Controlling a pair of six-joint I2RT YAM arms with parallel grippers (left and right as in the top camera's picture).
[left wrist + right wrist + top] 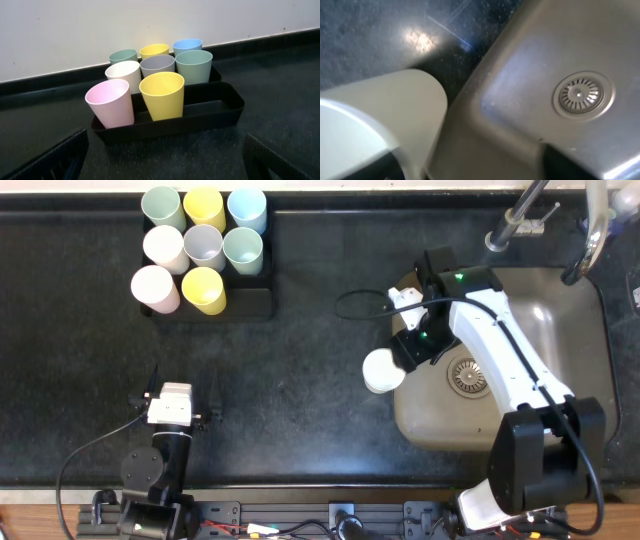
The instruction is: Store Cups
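Note:
A black tray (255,302) at the back left holds several upright pastel cups; a pink cup (155,288) and a yellow cup (204,290) stand in its front row, with free room to their right. The left wrist view faces this tray (220,107) from a distance. My left gripper (183,392) is held open above the counter, well short of the tray. My right gripper (407,348) is closing on a white cup (383,370) at the sink's left edge. That white cup (385,115) stands on the counter beside the basin.
The steel sink (560,310) with its drain (467,376) lies at the right, a faucet (515,215) behind it. Dark counter (300,400) spreads between tray and sink. A black cable (355,300) loops left of the right arm.

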